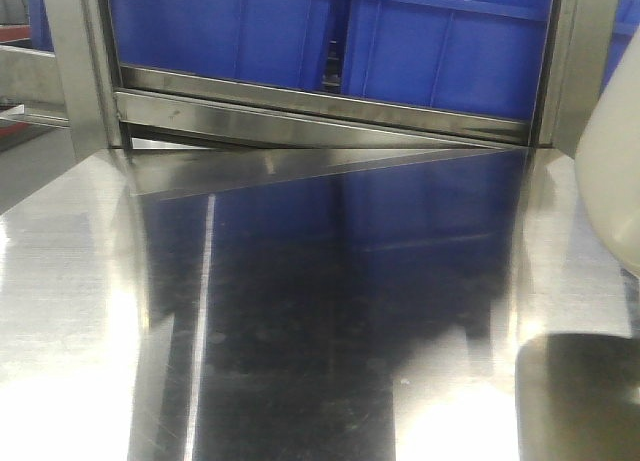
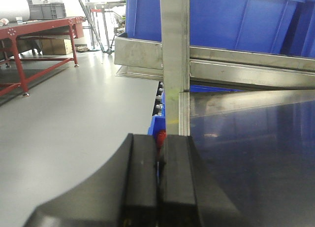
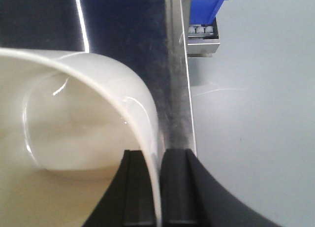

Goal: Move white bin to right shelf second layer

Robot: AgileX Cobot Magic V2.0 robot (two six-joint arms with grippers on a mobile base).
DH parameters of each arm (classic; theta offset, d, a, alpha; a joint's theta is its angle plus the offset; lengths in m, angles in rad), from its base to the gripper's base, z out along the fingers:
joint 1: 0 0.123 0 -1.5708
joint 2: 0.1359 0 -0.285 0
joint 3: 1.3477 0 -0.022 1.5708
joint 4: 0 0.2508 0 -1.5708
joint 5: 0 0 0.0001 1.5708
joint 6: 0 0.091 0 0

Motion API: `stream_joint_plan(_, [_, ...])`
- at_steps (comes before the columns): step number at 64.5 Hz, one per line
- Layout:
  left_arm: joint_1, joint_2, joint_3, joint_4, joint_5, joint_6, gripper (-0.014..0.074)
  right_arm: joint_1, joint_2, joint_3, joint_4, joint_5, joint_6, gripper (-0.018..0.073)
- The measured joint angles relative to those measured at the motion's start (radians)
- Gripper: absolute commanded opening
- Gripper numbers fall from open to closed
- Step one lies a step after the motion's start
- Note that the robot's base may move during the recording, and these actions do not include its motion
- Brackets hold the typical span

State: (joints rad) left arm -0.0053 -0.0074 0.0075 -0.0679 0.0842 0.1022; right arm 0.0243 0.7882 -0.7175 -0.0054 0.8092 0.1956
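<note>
The white bin [image 3: 74, 123] is a smooth cream tub that fills the left of the right wrist view, its mouth toward the camera. My right gripper [image 3: 156, 155] is shut on its thin side wall, one finger inside and one outside. In the front view the bin [image 1: 612, 151] shows only at the right edge, above the mirror-like steel sheet [image 1: 330, 311]. My left gripper [image 2: 158, 153] is shut with nothing in it, near a steel post [image 2: 174, 64] at the sheet's left corner. A few small white rollers [image 3: 199, 29] show under a blue crate; I cannot tell whether they belong to the right shelf second layer.
Two large blue crates [image 1: 230, 26] [image 1: 450, 46] stand on the level behind the steel sheet, behind a steel rail [image 1: 320, 106]. Upright posts [image 1: 80, 61] [image 1: 575, 61] frame the sheet. A red-framed table [image 2: 29, 30] stands across the grey floor [image 2: 74, 113] on the left.
</note>
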Motion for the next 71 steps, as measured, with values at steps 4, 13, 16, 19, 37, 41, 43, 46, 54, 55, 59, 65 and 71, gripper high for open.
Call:
stream_joint_plan(4, [0.0,0.0,0.0,0.0,0.0,0.0,0.0085,0.0,-0.001,0.0,-0.002,0.0,0.0,0.0077])
stream_joint_plan(13, [0.0,0.0,0.0,0.0,0.0,0.0,0.0085,0.0,-0.001,0.0,-0.002,0.0,0.0,0.0077])
stream_joint_plan(16, [0.0,0.0,0.0,0.0,0.0,0.0,0.0085,0.0,-0.001,0.0,-0.002,0.0,0.0,0.0077])
stream_joint_plan(19, [0.0,0.0,0.0,0.0,0.0,0.0,0.0085,0.0,-0.001,0.0,-0.002,0.0,0.0,0.0077])
stream_joint_plan(37, [0.0,0.0,0.0,0.0,0.0,0.0,0.0085,0.0,-0.001,0.0,-0.002,0.0,0.0,0.0077])
stream_joint_plan(41, [0.0,0.0,0.0,0.0,0.0,0.0,0.0085,0.0,-0.001,0.0,-0.002,0.0,0.0,0.0077])
stream_joint_plan(43, [0.0,0.0,0.0,0.0,0.0,0.0,0.0085,0.0,-0.001,0.0,-0.002,0.0,0.0,0.0077])
stream_joint_plan(46, [0.0,0.0,0.0,0.0,0.0,0.0,0.0085,0.0,-0.001,0.0,-0.002,0.0,0.0,0.0077])
stream_joint_plan(54, [0.0,0.0,0.0,0.0,0.0,0.0,0.0085,0.0,-0.001,0.0,-0.002,0.0,0.0,0.0077])
stream_joint_plan(55, [0.0,0.0,0.0,0.0,0.0,0.0,0.0085,0.0,-0.001,0.0,-0.002,0.0,0.0,0.0077])
stream_joint_plan(59, [0.0,0.0,0.0,0.0,0.0,0.0,0.0085,0.0,-0.001,0.0,-0.002,0.0,0.0,0.0077])
stream_joint_plan(65, [0.0,0.0,0.0,0.0,0.0,0.0,0.0085,0.0,-0.001,0.0,-0.002,0.0,0.0,0.0077])
stream_joint_plan(71, [0.0,0.0,0.0,0.0,0.0,0.0,0.0085,0.0,-0.001,0.0,-0.002,0.0,0.0,0.0077])
